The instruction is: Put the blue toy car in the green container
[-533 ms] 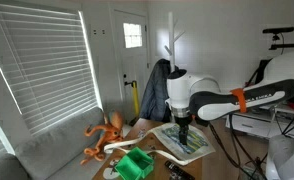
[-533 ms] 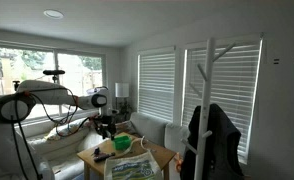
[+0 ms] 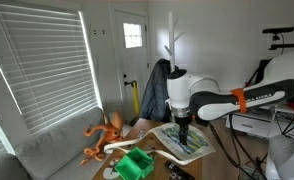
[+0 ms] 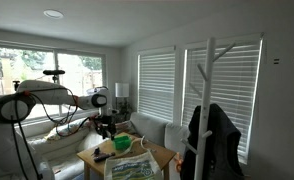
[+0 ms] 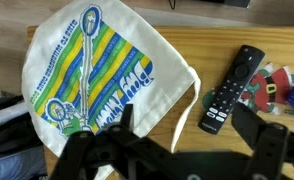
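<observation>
The green container (image 3: pixel 137 163) is a small bright green bin at the near end of the wooden table; it also shows in an exterior view (image 4: pixel 122 144). The blue toy car seems to show at the right edge of the wrist view. My gripper (image 3: pixel 183 127) hangs over a printed cloth bag (image 3: pixel 184 142) on the table, apart from the container. In the wrist view the gripper (image 5: pixel 172 150) is open and empty, with its dark fingers above the bag's edge (image 5: pixel 97 70) and the bare wood.
An orange octopus toy (image 3: pixel 104 135) sits beside the green container. A black remote control (image 5: pixel 231 87) lies on the wooden table (image 5: pixel 202 30) next to the bag, with a red and green item (image 5: pixel 272 85) beyond it. A sofa (image 3: pixel 47 150) and a white coat stand (image 4: pixel 207 100) flank the table.
</observation>
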`<state>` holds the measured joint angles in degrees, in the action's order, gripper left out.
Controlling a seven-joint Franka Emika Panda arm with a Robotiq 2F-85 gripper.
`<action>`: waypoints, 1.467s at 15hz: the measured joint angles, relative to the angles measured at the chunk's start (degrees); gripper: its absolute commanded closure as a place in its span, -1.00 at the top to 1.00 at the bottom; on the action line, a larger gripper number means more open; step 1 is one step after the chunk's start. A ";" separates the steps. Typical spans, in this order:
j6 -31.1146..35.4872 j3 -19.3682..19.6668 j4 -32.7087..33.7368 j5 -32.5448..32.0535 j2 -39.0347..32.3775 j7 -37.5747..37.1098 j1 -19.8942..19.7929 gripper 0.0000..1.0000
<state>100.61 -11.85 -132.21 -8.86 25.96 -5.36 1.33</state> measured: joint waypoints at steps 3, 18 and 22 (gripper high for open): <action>0.00 0.00 0.00 0.00 0.00 0.00 0.00 1.00; 5.17 0.15 5.77 -2.14 -7.86 12.71 6.16 1.00; 5.59 0.24 7.62 -2.24 -9.76 15.60 6.90 1.00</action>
<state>106.20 -11.61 -124.58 -11.10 16.20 10.24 8.23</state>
